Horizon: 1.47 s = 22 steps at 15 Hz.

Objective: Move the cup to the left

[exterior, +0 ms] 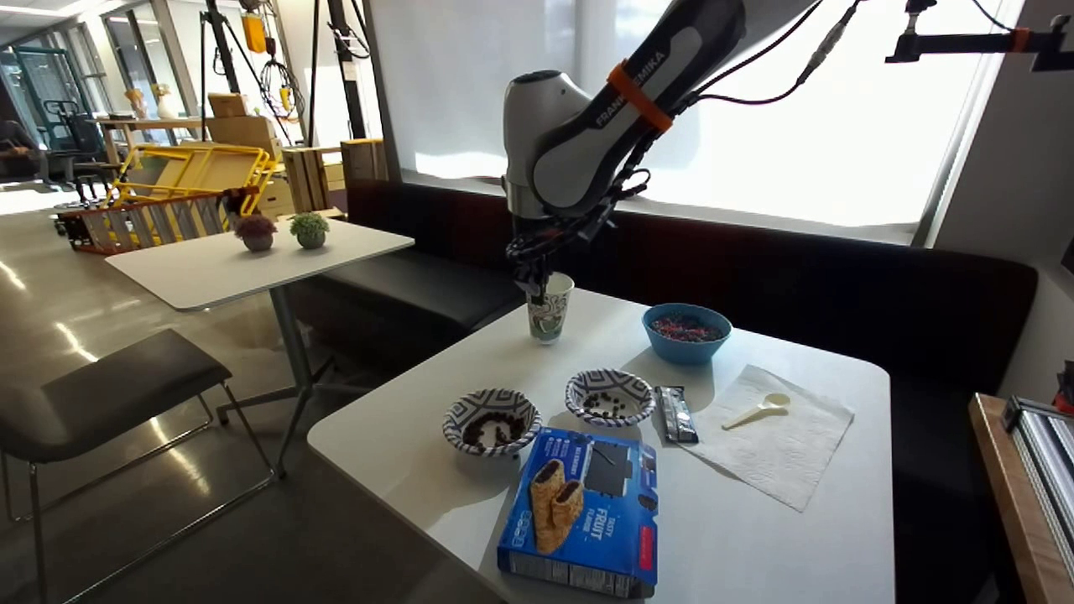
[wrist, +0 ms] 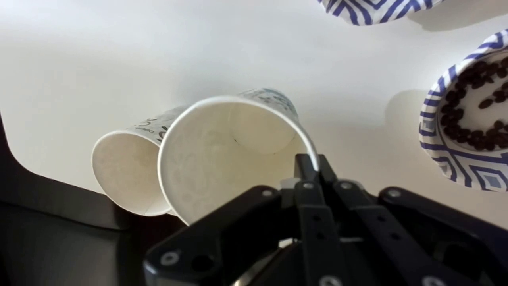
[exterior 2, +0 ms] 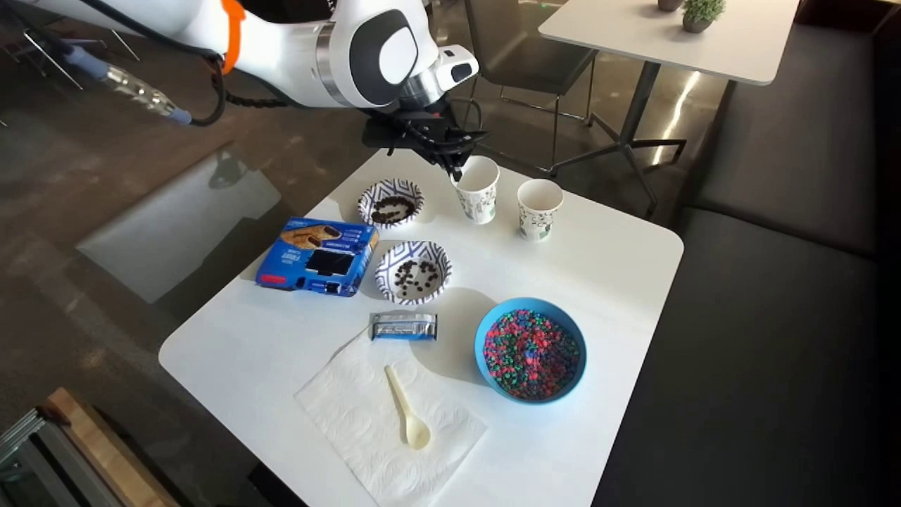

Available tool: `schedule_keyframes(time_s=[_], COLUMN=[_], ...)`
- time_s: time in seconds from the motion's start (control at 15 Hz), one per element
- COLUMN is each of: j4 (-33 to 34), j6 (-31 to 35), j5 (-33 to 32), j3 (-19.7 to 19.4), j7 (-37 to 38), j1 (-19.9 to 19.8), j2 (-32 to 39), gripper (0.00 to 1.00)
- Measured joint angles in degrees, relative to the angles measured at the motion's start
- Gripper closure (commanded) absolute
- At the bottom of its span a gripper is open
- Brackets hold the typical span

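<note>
1. Gripper [wrist: 315,169]: fingers clamped on the rim of the held cup [wrist: 222,167], one inside, one outside. I judge a wall pinch suits a thin, hollow vessel.
2. Same cup: the task's thing, by my reading. Mouth up, near the edge of the work table [exterior 2: 605,246]. Whether its base touches the surface I cannot tell; a one-sided pinch could let it swing.
3. Second cup [exterior 2: 540,211]: upright, just beside, a gap showing between the two in an exterior view. I would steer wide of it.
4. Bean bowl [exterior 2: 391,186] and matching bowl [exterior 2: 417,251]: dark beans in each; light-looking, likely easily nudged.
5. Snack box [exterior 2: 317,257]: lying flat beside the bowls, probably for stability.
6. Wrapped bar [exterior 2: 405,327]: at the edge of the napkin [exterior 2: 352,408].
7. Blue bowl [exterior: 686,354]: coloured bits inside.
8. Spoon [exterior 2: 406,412]: on the napkin, presumably to keep it clean.
9. Far table [exterior: 210,277]: two potted plants [exterior: 310,228], beyond my job.
</note>
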Motion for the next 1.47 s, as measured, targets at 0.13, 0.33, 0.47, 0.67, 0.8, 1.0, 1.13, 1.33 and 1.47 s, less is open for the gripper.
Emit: schedule_keyframes(time_s=[0.13, 0.33, 0.47, 0.67, 0.8, 1.0, 1.13, 1.33, 1.47], j4=[1.51, 4.92, 7.83, 12.67, 15.94, 20.27, 22.71, 25.80, 27.45], j6=[0.00, -0.64, -2.45, -6.05, -8.07, -8.81, -8.87, -8.91, -8.98], j5=[0.00, 0.00, 0.00, 0.00, 0.00, 0.00, 0.00, 0.00, 0.00], j3=[0.42, 1.29, 1.89, 2.51, 2.91, 3.23, 3.49, 3.97, 4.19], j7=[-1.78, -5.24, -7.80, -11.62, -14.17, -17.43, -19.22, -21.43, -22.58], j1=[-0.04, -0.20, -0.30, -0.56, -0.89, -1.16, -1.25, -1.27, -1.27], j2=[0.99, 3.35, 5.22, 8.28, 10.39, 13.60, 15.66, 18.37, 19.82], gripper=[0.99, 0.99, 0.99, 0.99, 0.99, 0.99, 0.99, 0.98, 0.69])
